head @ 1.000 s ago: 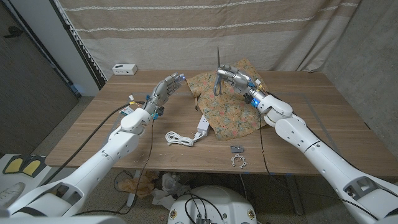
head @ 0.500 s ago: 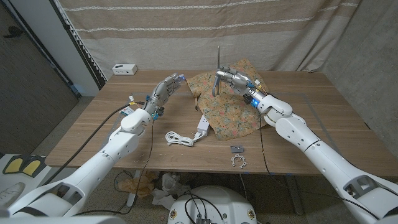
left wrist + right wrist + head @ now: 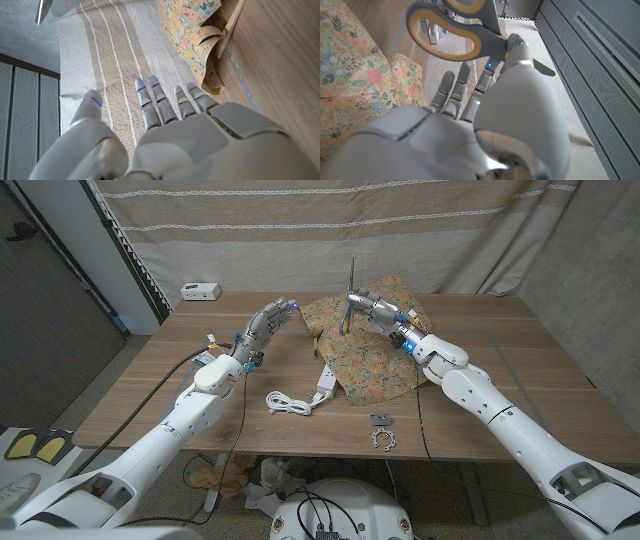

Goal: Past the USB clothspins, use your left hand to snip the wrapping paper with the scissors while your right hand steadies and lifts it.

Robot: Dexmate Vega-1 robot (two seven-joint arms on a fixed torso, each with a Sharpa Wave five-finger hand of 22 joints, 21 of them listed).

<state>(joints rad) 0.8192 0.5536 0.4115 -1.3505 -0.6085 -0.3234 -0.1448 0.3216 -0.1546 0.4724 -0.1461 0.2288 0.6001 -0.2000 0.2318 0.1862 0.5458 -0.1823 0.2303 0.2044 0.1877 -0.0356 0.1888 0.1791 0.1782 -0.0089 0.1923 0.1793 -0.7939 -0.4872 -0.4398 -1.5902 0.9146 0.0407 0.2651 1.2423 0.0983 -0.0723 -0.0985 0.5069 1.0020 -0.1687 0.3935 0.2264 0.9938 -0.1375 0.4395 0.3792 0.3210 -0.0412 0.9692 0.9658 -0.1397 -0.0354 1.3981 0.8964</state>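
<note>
The floral wrapping paper (image 3: 372,355) lies crumpled on the table's far middle, also seen as wrapping paper (image 3: 192,22) and paper (image 3: 355,75). My right hand (image 3: 368,308) hovers over its far edge and grips the scissors (image 3: 349,298) by their grey and yellow handles (image 3: 452,32), blades pointing up. My left hand (image 3: 268,323) is raised just left of the paper, fingers spread and holding nothing; it shows as the left hand (image 3: 175,135) in its wrist view. A white power strip with its coiled cord lies in front of the paper.
A small grey part (image 3: 381,420) and a metal ring (image 3: 383,442) lie near the table's front edge. A white box (image 3: 200,290) sits at the far left corner. A striped curtain (image 3: 330,220) hangs behind the table.
My right hand with the scissors has edged slightly toward the left hand. The left hand and the paper have stayed put.
</note>
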